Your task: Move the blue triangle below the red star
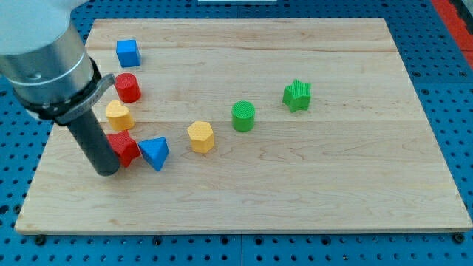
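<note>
Camera view: my tip [108, 170] rests on the wooden board [295, 192] at the view's left, touching the left side of the red star [124, 148]; being a bare rod, it holds nothing. The blue triangle [155, 153] sits just right of the red star, touching it. Above them lie a yellow block [118, 115], a red cylinder [128, 87] and a blue cube [128, 52]. Farther right are a yellow hexagon [200, 137], a green cylinder [243, 116] and a green star [297, 95].
</note>
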